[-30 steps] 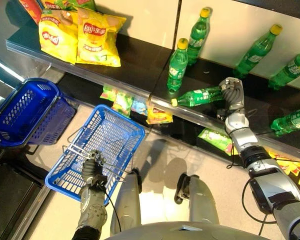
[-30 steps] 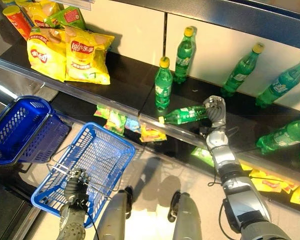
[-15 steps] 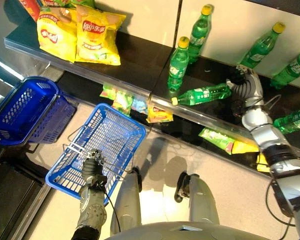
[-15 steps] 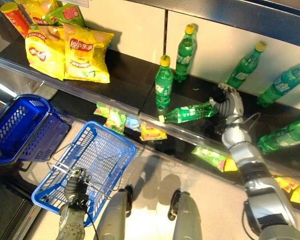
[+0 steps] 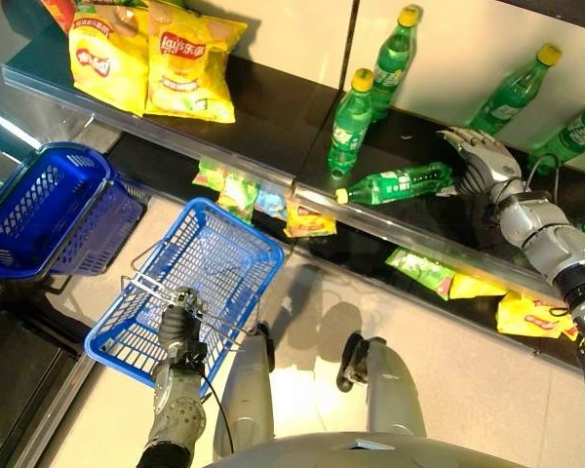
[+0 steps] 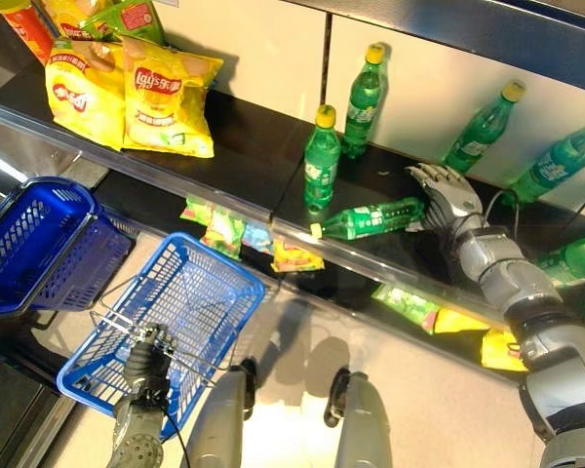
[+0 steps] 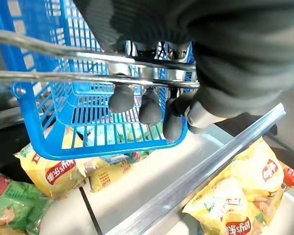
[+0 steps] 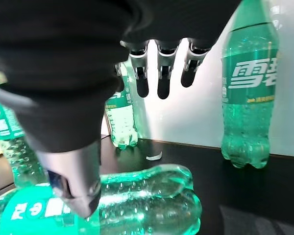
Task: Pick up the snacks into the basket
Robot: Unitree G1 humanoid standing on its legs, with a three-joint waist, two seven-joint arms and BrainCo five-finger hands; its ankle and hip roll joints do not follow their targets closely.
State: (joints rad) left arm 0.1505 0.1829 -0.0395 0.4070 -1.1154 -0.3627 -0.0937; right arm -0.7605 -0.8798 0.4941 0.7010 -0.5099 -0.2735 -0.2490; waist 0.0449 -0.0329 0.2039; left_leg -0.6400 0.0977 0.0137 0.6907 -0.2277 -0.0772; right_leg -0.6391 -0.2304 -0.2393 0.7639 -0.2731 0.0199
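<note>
- Left hand (image 5: 178, 330): fingers curled round the wire handle (image 7: 88, 76) of the blue basket (image 5: 190, 283), above a pale floor (image 5: 448, 390).
- Right hand (image 5: 478, 161): fingers spread, beside a toppled green bottle (image 5: 395, 183) on the black shelf (image 5: 273, 117).
- Snacks: yellow chip bags (image 5: 190, 63) on the shelf's far left.

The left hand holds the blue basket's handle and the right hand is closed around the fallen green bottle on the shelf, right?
Not quite. The left hand does hold the blue basket handle, but the right wrist view shows the right hand open above the fallen green bottle, not closed around it.
</note>
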